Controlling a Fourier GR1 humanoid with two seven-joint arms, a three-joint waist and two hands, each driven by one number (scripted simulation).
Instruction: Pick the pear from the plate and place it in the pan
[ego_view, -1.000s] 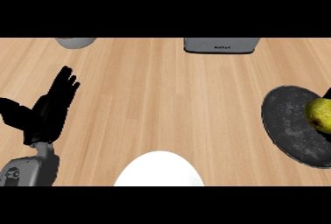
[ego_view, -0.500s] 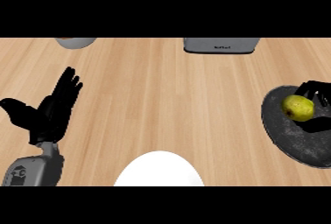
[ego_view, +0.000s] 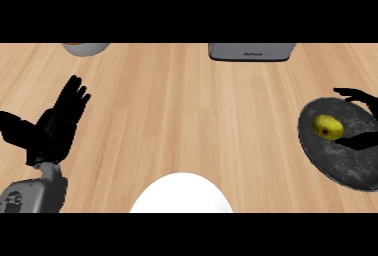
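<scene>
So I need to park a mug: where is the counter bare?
Bare wood runs across the middle, between the left robot hand and the dark pan, from the appliance down to the white dish. Crowded at the right: pear and right robot hand over the pan.

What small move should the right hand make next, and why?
Probably draw the open right hand away from the yellow-green pear: it lies on the dark grey round dish, between the hand's spread fingers and thumb, apparently already released.

You'll find the pear lying in the pan at the right edge of the tabletop, between the fingers of the right hand, with the plate front and middle.
</scene>
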